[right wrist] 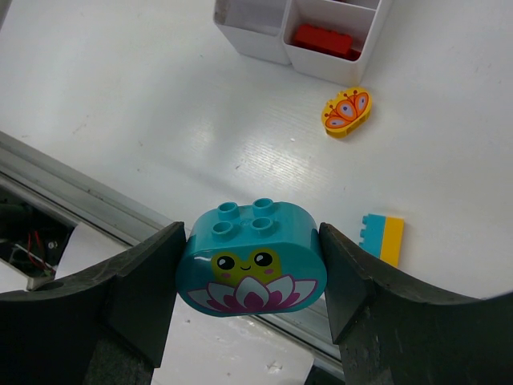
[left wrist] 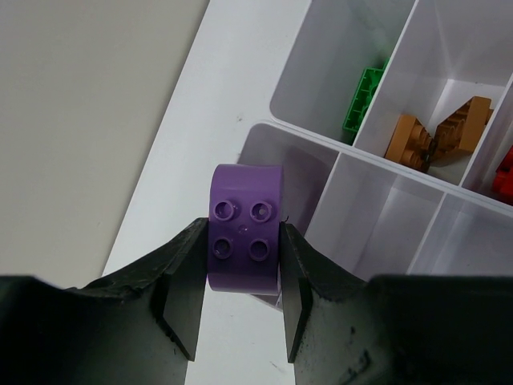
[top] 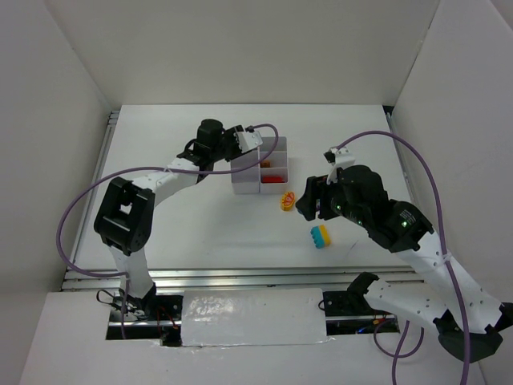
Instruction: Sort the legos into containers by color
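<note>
Bricks in both grippers, one at the containers

Purple brick (left wrist: 244, 200): smooth, rounded along its upper edge, four studs facing the wrist camera. Pinched at both sides by the left gripper (left wrist: 242, 265), jaws narrow and flat against it. Hanging over the outer rim of an empty corner compartment of the containers (left wrist: 321, 148), a white six-cell block.

Already in the cells: green brick (left wrist: 362, 100) in one, orange bricks (left wrist: 437, 132) in the next, red brick (right wrist: 322, 40) in another.

Teal brick (right wrist: 248, 233): oval, four studs on top, printed frog face over a pink-and-white lotus. Clamped end to end by the right gripper (right wrist: 252, 281), jaws about three-quarters spread, above the table (top: 184, 233).

On the table: yellow oval brick (top: 288, 200) with an orange pattern, at 4 o'clock from the block; blue-and-yellow brick (top: 321, 236) further out at 5 o'clock.

Left arm (top: 152, 188): up from its base at 7 o'clock, elbow bent, forearm stretched towards 2 o'clock, wrist over the block's 11 o'clock corner.

Right arm (top: 401, 228): in from 5 o'clock, folded, gripper pointing towards 9 o'clock just beside the yellow oval brick.
</note>
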Tool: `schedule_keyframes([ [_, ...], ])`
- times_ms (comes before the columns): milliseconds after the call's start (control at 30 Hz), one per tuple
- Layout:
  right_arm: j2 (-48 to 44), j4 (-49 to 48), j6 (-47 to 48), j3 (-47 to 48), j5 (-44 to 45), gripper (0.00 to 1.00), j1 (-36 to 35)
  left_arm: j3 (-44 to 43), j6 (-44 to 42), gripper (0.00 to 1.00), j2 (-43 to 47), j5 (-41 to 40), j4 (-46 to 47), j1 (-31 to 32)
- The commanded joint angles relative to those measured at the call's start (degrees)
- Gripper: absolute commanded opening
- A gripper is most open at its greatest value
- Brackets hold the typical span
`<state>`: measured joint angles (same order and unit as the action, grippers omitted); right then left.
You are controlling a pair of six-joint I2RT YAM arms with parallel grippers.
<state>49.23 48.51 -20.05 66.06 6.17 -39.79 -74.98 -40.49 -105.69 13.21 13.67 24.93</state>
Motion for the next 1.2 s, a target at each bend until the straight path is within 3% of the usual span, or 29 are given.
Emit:
schedule_keyframes([
  [0, -0.9, -1.2, 0.6, -0.1, -0.6, 0.03, 0.5, -0.2, -0.1, 0.48, -0.1, 1.6, 2.5, 0.1],
  [100, -0.6, -1.5, 0.8, 0.0, -0.6, 0.03, 0.8, 0.0, 0.2, 0.50, -0.2, 1.8, 2.6, 0.1],
  [133, -0.6, -1.7, 0.8, 0.0, -0.6, 0.03, 0.7, -0.2, 0.2, 0.61, -0.2, 1.9, 2.7, 0.1],
  [167, -0.5, -1.7, 1.0, 0.0, -0.6, 0.03, 0.7, -0.3, 0.2, 0.94, -0.2, 1.9, 2.4, 0.1],
  [200, -0.5, -1.8, 1.1, 0.0, -0.7, 0.03, 0.9, -0.5, 0.1, 1.00, -0.3, 2.1, 2.0, 0.0],
  [533, 0.2, -3.2, 1.2, -0.4, -1.6, 0.03, 1.6, -3.6, 4.1, 0.92, 1.8, 3.3, -0.5, -0.4],
  [600, 0.7, -4.0, 0.8, -0.7, -2.4, 0.03, 1.6, -4.7, 8.6, 0.99, 3.5, 1.3, -0.3, -0.5],
  [700, 1.6, -5.9, -0.2, -0.7, -5.1, 0.03, 2.5, -7.4, 15.2, 0.99, 6.3, -2.4, -3.0, -0.6],
  [833, 2.7, -9.4, -2.1, -0.8, -10.1, 0.03, 4.7, -12.0, 29.3, 1.00, 10.8, -11.7, -10.3, -1.4],
  [900, 3.6, -11.7, -3.7, -0.8, -14.2, 0.03, 7.0, -14.7, 38.9, 0.99, 13.7, -12.7, -14.7, -3.2],
  [967, 5.0, -13.2, -6.2, -0.6, -16.9, 0.02, 8.8, -16.2, 48.8, 0.99, 16.3, -5.1, -22.3, -7.6],
  [1033, 6.0, -15.9, -8.2, -0.3, -19.7, 0.01, 10.3, -16.5, 59.1, 0.99, 17.9, 11.5, -23.8, -10.7],
  [1100, 7.0, -19.3, -10.5, -0.1, -21.1, 0.01, 10.7, -11.7, 65.4, 1.00, 21.0, 22.9, -19.8, -13.3],
  [1167, 8.0, -23.1, -12.3, 0.0, -23.7, 0.01, 11.0, -4.1, 74.0, 1.00, 24.9, 35.1, -8.7, -12.9],
])
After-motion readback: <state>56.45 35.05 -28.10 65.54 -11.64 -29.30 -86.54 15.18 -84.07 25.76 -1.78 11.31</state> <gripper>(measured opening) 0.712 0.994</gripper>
